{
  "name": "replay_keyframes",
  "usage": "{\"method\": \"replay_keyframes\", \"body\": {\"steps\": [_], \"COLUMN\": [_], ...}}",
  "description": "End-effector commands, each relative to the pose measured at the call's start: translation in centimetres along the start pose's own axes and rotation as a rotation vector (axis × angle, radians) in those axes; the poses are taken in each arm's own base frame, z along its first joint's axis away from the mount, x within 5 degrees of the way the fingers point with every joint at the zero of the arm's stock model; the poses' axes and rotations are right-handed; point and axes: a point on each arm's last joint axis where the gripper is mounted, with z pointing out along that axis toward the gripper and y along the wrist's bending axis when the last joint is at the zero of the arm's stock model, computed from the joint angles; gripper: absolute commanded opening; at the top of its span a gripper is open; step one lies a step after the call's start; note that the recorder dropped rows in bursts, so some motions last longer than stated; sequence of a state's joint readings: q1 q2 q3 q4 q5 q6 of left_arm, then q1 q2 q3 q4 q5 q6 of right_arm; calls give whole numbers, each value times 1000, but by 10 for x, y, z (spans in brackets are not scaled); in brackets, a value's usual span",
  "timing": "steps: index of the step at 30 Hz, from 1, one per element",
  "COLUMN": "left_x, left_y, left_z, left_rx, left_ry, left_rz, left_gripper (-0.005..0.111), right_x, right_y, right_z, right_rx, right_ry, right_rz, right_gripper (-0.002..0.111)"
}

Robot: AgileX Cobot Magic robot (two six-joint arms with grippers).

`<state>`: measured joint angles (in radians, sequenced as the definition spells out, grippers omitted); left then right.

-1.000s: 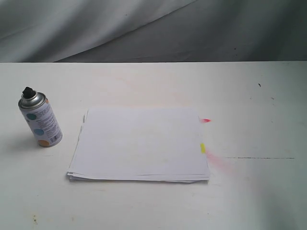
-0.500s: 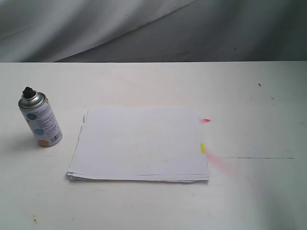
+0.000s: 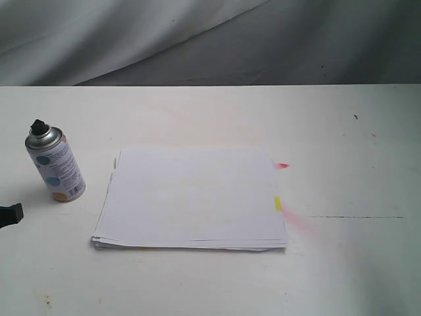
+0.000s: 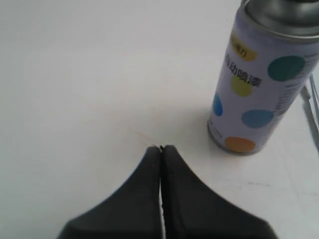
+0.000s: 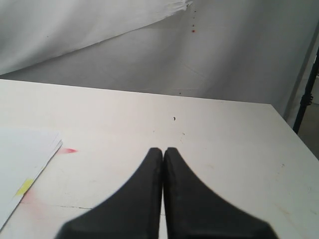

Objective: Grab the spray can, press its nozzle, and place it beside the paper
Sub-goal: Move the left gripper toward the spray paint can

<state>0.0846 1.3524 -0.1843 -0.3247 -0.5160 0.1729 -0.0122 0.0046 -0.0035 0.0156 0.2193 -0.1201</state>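
Note:
The spray can stands upright at the left of the white table, its black nozzle on the silver dome. The paper, a flat white stack with a yellow tab and a red tab, lies just right of the can. My left gripper shows as a black tip at the left edge, in front of the can. In the left wrist view it is shut and holds nothing, with the spray can a short way off. My right gripper is shut and holds nothing, away from the paper.
A grey cloth backdrop hangs behind the table. A pink smear and a thin dark line mark the table right of the paper. A black stand leg rises past the table's right edge.
My left gripper's black tip has come into the exterior view at the left edge, in front of the can. The can and the paper have not moved.

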Motion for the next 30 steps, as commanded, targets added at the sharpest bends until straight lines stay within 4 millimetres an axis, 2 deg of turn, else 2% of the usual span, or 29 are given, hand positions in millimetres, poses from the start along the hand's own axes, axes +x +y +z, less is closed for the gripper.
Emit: {"method": "replay_keyframes", "body": {"steps": [1, 7, 13, 15, 17, 18, 19, 21, 26, 30], "left_x": [4, 15, 15, 15, 16, 16, 15, 13, 13, 13], "left_y": [-9, -18, -16, -16, -17, -17, -17, -16, -16, -16], "left_z": [14, 23, 26, 26, 26, 26, 26, 26, 26, 26], "left_rx": [70, 169, 135, 135, 153, 153, 153, 143, 143, 144], "left_ry": [-48, -27, -29, -29, -25, -25, -31, -52, -53, -52], "left_rz": [71, 203, 157, 157, 188, 184, 183, 170, 159, 136], "left_gripper": [0, 0, 0, 3, 17, 29, 47, 65, 67, 77], "right_x": [1, 1, 1, 1, 1, 1, 1, 1, 1, 1], "right_y": [0, 0, 0, 0, 0, 0, 0, 0, 0, 0], "right_z": [0, 0, 0, 0, 0, 0, 0, 0, 0, 0], "right_rx": [6, 6, 6, 6, 6, 6, 6, 6, 6, 6], "right_ry": [4, 4, 4, 4, 4, 4, 4, 4, 4, 4], "right_rz": [4, 4, 4, 4, 4, 4, 4, 4, 4, 4], "right_gripper": [0, 0, 0, 0, 0, 0, 0, 0, 0, 0]}}
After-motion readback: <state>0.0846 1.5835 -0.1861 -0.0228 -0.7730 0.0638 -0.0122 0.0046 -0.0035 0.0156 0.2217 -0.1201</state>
